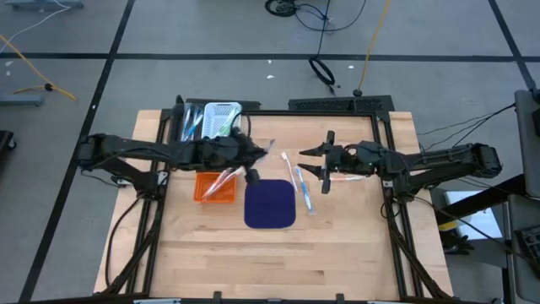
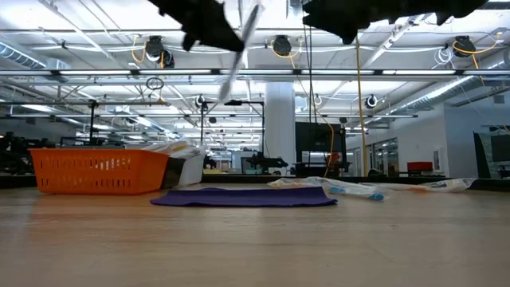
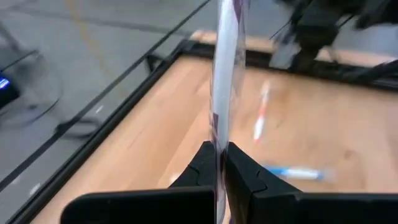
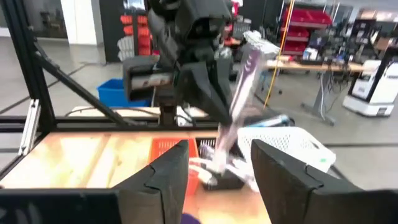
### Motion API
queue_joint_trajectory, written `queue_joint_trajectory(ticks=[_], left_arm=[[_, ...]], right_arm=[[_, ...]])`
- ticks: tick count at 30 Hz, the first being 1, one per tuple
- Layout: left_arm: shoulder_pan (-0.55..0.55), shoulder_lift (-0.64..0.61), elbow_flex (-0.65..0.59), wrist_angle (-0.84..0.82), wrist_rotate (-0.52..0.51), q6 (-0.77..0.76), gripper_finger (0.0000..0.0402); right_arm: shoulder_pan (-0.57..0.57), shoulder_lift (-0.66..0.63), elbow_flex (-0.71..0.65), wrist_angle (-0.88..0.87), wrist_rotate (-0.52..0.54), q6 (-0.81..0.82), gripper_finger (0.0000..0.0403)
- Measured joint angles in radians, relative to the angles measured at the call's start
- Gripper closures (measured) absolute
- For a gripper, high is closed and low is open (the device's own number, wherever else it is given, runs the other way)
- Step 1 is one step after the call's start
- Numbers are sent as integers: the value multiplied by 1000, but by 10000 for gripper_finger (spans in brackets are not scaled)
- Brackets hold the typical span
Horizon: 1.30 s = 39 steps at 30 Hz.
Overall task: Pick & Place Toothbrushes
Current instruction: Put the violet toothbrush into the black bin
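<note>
- From above: the left gripper (image 1: 256,154) is out over the middle of the table (image 1: 337,253), fingers pinched on a wrapped toothbrush (image 1: 268,149) that pokes out past the tip. Right under that arm is the orange basket (image 1: 215,187) with a couple of brushes in it, and just beside it the dark blue mat (image 1: 270,204). A white basket (image 1: 221,119) sits at the far edge with more brushes next to it. The right gripper (image 1: 327,160) hovers on its own side with its fingers spread wide, holding nothing. A few loose toothbrushes (image 1: 301,184) lie on the wood between the mat and that gripper
- Table level: the held toothbrush (image 2: 239,49) hangs tilted up in the air from a dark gripper at the top, well clear of the table. Orange basket (image 2: 100,171) on one side, blue mat (image 2: 245,197) flat in the middle, loose brushes (image 2: 358,189) lying past it
- Left wrist: the two dark fingers (image 3: 200,171) are squeezed together on the brush (image 3: 225,81), which sticks straight out ahead. Blurry loose brushes (image 3: 292,172) on the wood beyond
- Right wrist: its own fingers (image 4: 166,171) stand apart, empty. Across from it the left gripper (image 4: 214,99) clamps the wrapped toothbrush (image 4: 239,93) above the orange basket (image 4: 168,148), white basket (image 4: 289,144) alongside
</note>
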<state>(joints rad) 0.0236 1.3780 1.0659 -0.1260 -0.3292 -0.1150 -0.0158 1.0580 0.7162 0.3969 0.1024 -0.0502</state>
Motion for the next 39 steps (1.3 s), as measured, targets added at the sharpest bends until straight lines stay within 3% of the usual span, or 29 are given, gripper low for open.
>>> queue_joint_trajectory(ticks=[11,17,27,34,39], left_arm=[[-4,-104,-1,-577,-215,-255,401],[8,-84,-1,-716,-259,-334,401],[58,-86,-88,-717,-263,-368,401],[91,-86,-210,-585,-252,-310,401],[119,-86,-280,-508,-183,-311,401]], right_arm=[[1,1,0,-77,-1,42,237],[1,1,0,-75,-1,42,240],[11,1,0,-87,-2,39,240],[11,1,0,-87,-3,40,242],[11,1,0,-86,-3,39,242]])
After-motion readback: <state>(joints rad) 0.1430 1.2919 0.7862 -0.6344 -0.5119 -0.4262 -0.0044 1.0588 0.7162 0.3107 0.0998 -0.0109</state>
